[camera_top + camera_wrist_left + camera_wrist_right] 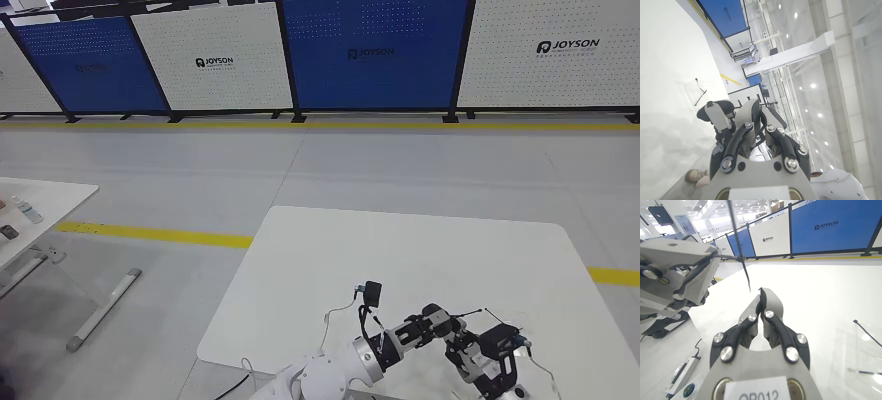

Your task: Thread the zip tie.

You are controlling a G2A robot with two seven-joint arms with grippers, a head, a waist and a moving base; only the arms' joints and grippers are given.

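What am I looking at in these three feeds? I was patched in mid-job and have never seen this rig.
This is a two-armed robot at a white table. The top view looks down from above its arms. Each wrist view rides on one arm and looks along that arm's own gripper. In the right wrist view the right gripper is central, shut and apparently empty. Beside it the left gripper pinches a black zip tie in the air. A second tie's strap seems to pass through its head, with the tail tip ending near the right gripper. Spare ties lie on a clear sheet on the table.
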